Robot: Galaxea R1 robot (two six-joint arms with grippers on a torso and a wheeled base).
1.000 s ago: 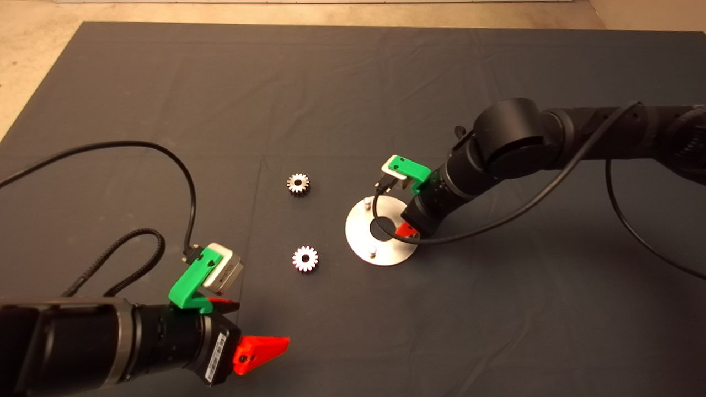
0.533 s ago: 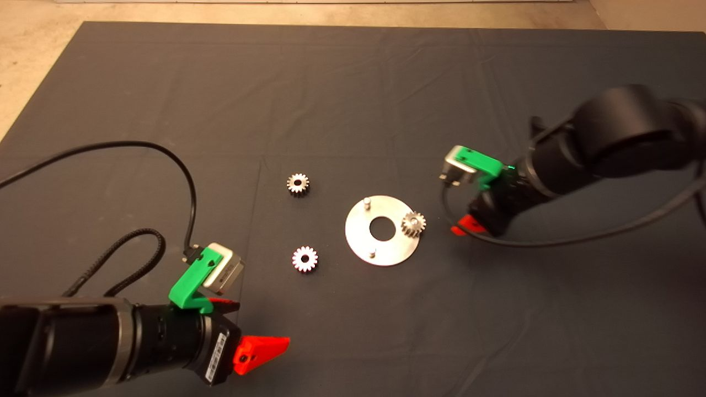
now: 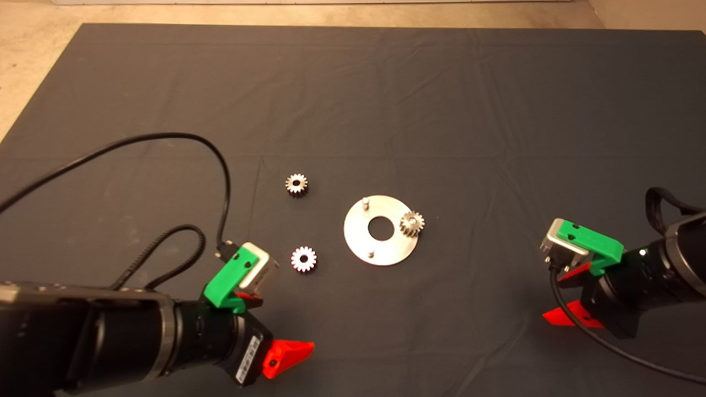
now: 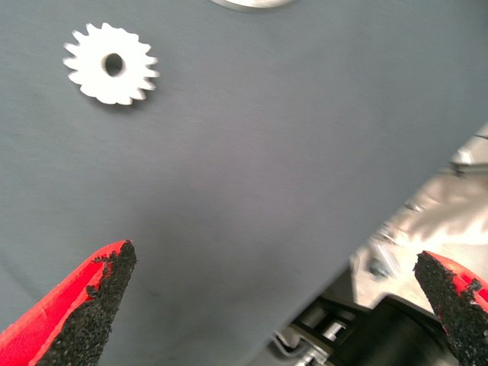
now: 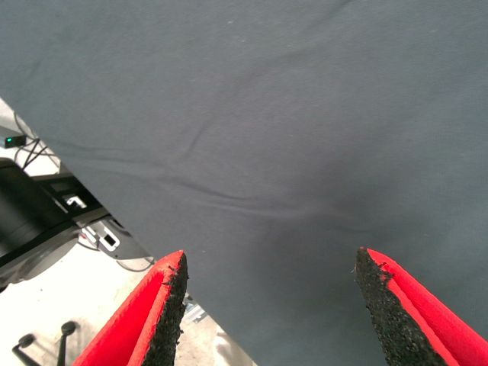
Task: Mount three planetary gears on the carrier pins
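The shiny carrier disc (image 3: pixel 358 237) lies mid-mat. One planetary gear (image 3: pixel 412 223) sits at the pin position on the disc's right rim. Two bare carrier pins stand at the disc's far side (image 3: pixel 364 202) and near side (image 3: pixel 372 254). Two loose gears lie on the mat left of the disc, one farther (image 3: pixel 297 184) and one nearer (image 3: pixel 304 258). The nearer one shows in the left wrist view (image 4: pixel 112 63). My left gripper (image 3: pixel 270 325) is open and empty, near-left of that gear. My right gripper (image 3: pixel 562 295) is open and empty at the lower right, away from the disc.
A black cable (image 3: pixel 165 143) loops over the mat at the left. The mat's edge and a dark base beyond it (image 5: pixel 38 213) show in the right wrist view. Bare mat (image 3: pixel 386 99) lies beyond the disc.
My right gripper left a gear on the disc's right pin and pulled back to the lower right. My left gripper moved a little to the right, toward the nearer loose gear.
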